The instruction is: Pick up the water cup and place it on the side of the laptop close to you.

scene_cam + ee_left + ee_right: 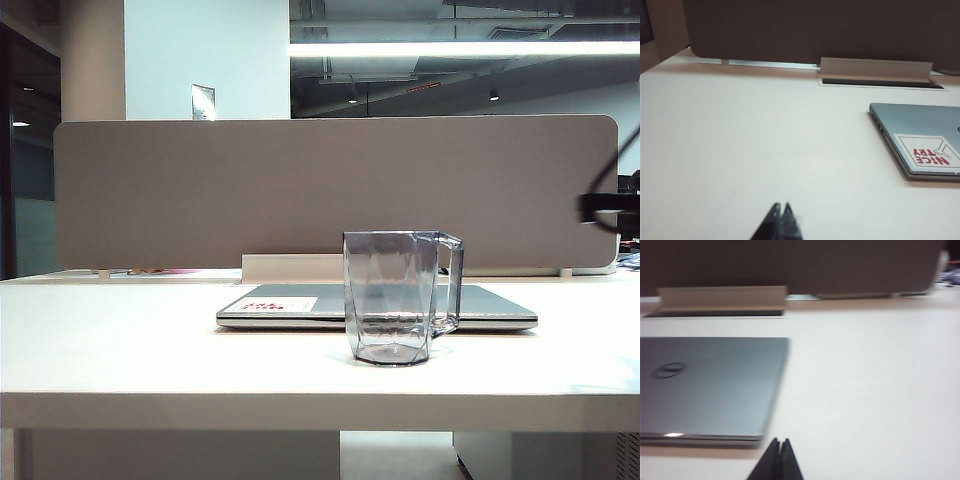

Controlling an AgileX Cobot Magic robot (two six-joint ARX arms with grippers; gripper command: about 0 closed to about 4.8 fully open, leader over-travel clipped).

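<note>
The water cup (392, 298) stands upright on the white table (120, 340), just in front of the closed laptop (490, 305) on the camera's side, its squared handle pointing to three o'clock; seen from the exterior view it overlaps the laptop's front edge right of the middle, and whether the two touch cannot be told. The left gripper (780, 206) hangs over bare table with its tips pressed together, the laptop's stickered corner (926, 151) at about two o'clock from it; the right gripper (779, 441) is likewise pressed together and holds nothing, just off the laptop's near corner, the round logo (668, 370) at about ten o'clock.
</note>
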